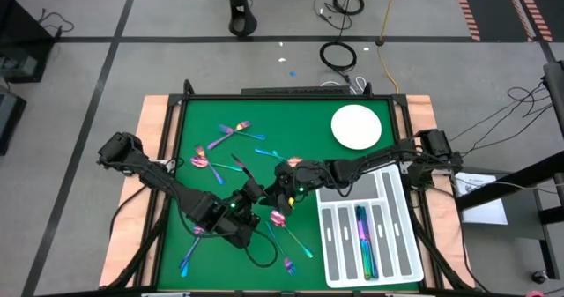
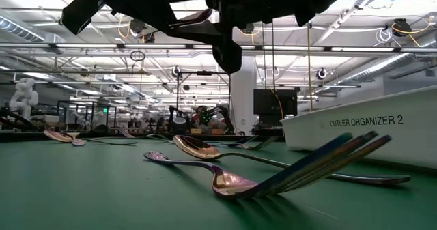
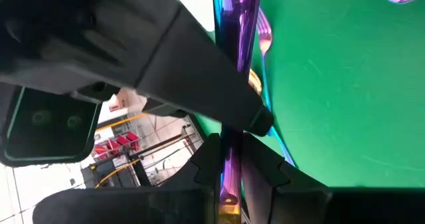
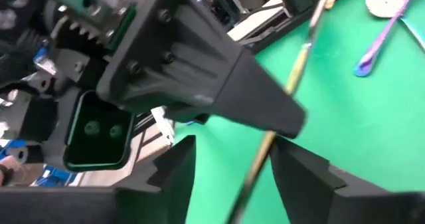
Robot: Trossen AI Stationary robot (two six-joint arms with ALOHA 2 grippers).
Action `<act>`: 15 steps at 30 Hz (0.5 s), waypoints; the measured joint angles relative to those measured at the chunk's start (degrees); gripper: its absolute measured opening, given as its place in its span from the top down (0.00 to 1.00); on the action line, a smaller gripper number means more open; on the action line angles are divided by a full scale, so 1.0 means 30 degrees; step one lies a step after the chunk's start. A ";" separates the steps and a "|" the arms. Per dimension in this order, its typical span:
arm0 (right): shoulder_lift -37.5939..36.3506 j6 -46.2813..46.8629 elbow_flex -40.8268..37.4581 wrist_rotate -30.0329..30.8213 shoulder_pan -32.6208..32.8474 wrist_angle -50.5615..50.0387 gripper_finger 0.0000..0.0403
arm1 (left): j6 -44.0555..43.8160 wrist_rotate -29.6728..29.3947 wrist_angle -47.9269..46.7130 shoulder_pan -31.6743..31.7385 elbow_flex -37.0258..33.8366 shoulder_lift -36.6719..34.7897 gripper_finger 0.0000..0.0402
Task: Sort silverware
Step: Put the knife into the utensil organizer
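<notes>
Above the middle of the green mat my two grippers meet. My left gripper is shut on a slim iridescent piece of silverware, held clear of the mat. My right gripper is open, with one finger on each side of that same piece; I cannot tell whether they touch it. More silverware lies flat on the mat: spoons and forks. Some pieces lie in the white tray. My left gripper pinches the piece's slim handle between its two fingers. The piece runs along the fingers and sticks out ahead of them, lifted clear of the mat. The right gripper's finger crosses in front of it farther out.
A round white plate sits at the mat's far right. The white organizer tray stands at the near right. Loose forks and spoons lie on the mat below and around the grippers.
</notes>
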 joint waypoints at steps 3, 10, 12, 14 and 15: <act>0.0000 -0.0002 0.0011 -0.0017 -0.0087 -0.0541 0.63 | 0.0018 0.0261 0.0009 0.0000 0.0000 0.0000 0.90; 0.0001 -0.0708 0.0004 -0.0021 -0.0104 -0.0947 0.89 | -0.0007 0.1472 -0.0004 0.0000 0.0000 0.0000 0.90; 0.0029 -0.0930 -0.0011 0.0000 -0.0111 -0.1124 0.96 | -0.0013 0.2022 -0.0002 0.0018 0.0000 0.0000 0.90; 0.0036 -0.0919 -0.0011 -0.0003 -0.0111 -0.1131 0.98 | -0.0040 0.2091 -0.0011 0.0036 0.0000 0.0000 0.90; 0.0036 -0.0923 -0.0011 0.0025 -0.0111 -0.1131 0.98 | -0.0047 0.2090 -0.0001 0.0051 0.0000 0.0000 0.89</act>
